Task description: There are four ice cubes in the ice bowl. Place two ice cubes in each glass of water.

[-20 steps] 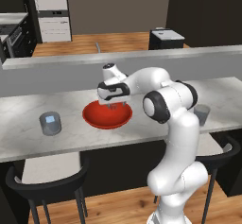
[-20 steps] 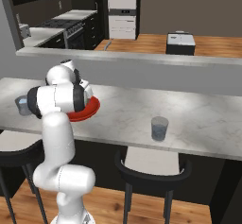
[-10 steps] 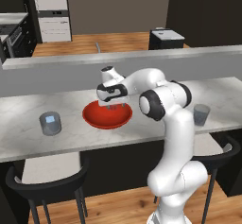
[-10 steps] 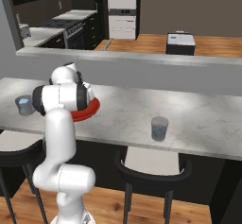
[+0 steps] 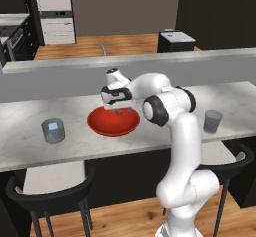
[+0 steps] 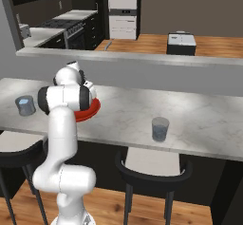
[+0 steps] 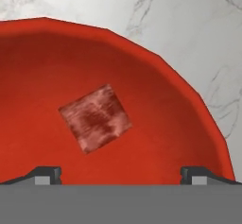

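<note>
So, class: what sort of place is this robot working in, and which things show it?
Most likely a home kitchen: a marble breakfast counter with bar stools tucked under it, an oven range among dark cabinets, and a white fridge behind.

White marble counter (image 5: 30, 131); dark bar stools (image 6: 152, 169) beneath; white fridge (image 5: 56, 12) on far wall

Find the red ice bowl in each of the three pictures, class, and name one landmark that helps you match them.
Left base view: red ice bowl at centre, under the gripper.
Right base view: its rim left of centre, behind the arm.
Hand view: its wall around one ice cube.
Shared landmark: marble counter.
</note>
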